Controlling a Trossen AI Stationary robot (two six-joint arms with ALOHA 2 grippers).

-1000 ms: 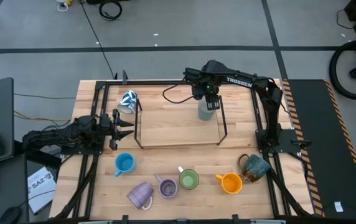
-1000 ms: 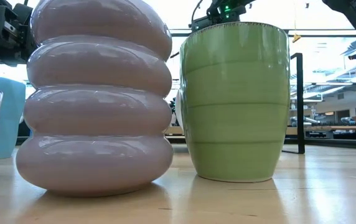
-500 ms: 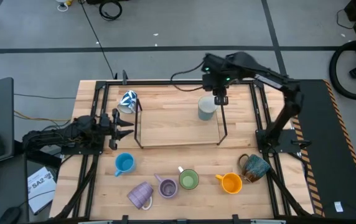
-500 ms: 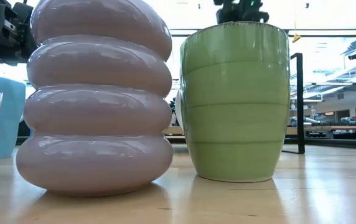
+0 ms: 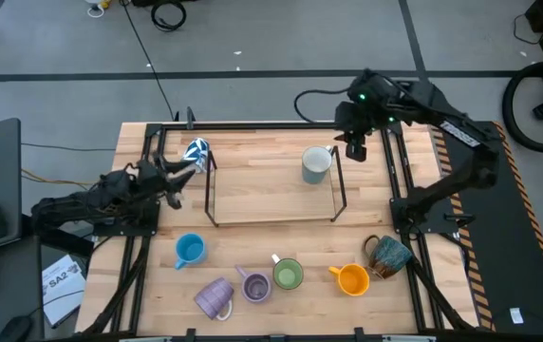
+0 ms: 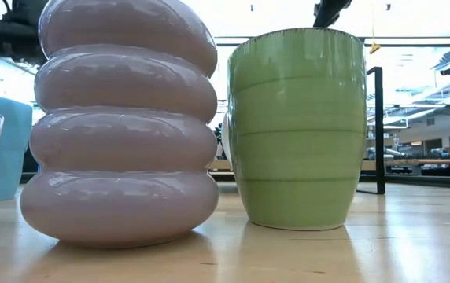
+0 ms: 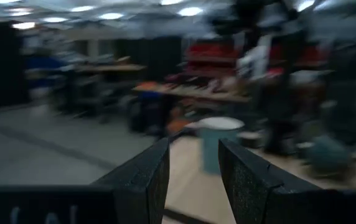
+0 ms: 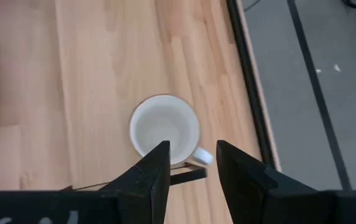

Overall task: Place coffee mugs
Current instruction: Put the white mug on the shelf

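Looking straight down, the pale teal mug (image 5: pixel 316 164) stands upright by itself inside the black wire frame (image 5: pixel 273 220), up in its far right corner. The right gripper (image 5: pixel 355 150) hangs above and just outside that corner, apart from the mug. In the right wrist view its fingers (image 8: pixel 155 169) are spread a bit with nothing between them, so it's let go; the mug's rim (image 8: pixel 165 130) sits below them, handle toward the frame rail.

The white mug with blue pattern (image 5: pixel 196 153) is tipped on its side at the frame's far left corner. The left gripper (image 5: pixel 184 169) is held level well above the table, not down beside it; its fingers (image 7: pixel 142 177) have a gap and grip nothing. That view is blurry, so no idea how well it's lined up.

Along the near edge: bright blue mug (image 5: pixel 189 250), ribbed lilac mug (image 5: pixel 215 298), second lilac mug (image 5: pixel 254 285), green mug (image 5: pixel 288 275), orange mug (image 5: pixel 351 279) and dark glazed mug (image 5: pixel 389 255), all outside the frame.

My take: the left arm's job is that tipped mug. I'd come at the rim or wall instead of the handle, keep clear of the wire rail beside it, lift before swinging in, and set it upright with room for the rest.
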